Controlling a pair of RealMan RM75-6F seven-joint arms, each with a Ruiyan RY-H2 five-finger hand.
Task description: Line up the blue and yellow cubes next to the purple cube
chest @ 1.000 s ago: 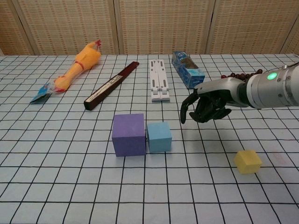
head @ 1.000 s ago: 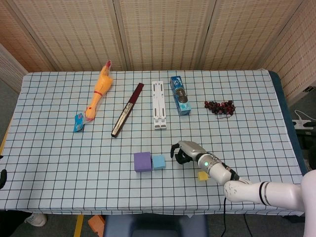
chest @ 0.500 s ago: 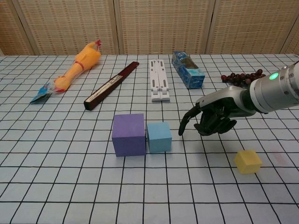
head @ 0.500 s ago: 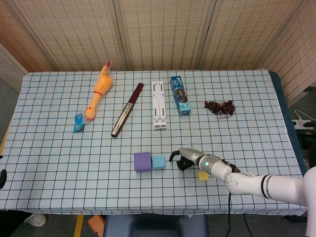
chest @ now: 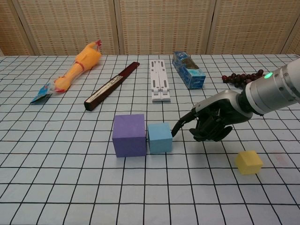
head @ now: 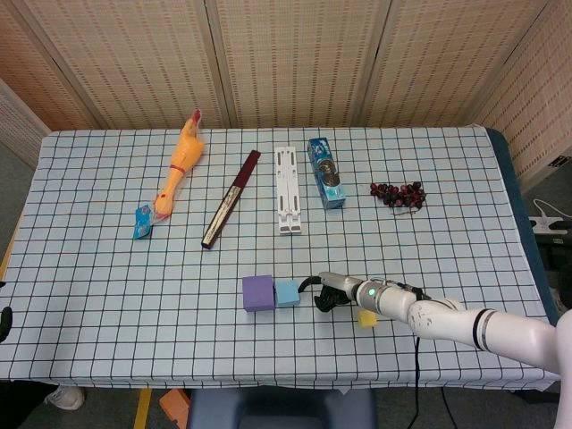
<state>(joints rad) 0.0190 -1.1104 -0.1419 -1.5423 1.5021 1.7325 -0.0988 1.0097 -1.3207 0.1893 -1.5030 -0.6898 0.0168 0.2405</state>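
The right hand hung low, fingers curled, one stretched toward the blue cube, holding nothing. That cube sat touching the purple cube; the yellow cube lay apart, near right. It looked light and rigid, best pinched across opposite flat faces.

Head view: looks down steeply from high above the near edge, far off, taking in the whole checked table and the screen wall behind.
Chest view: low, near, facing level across the tabletop.
Shared: purple cube, right hand, rubber chicken.
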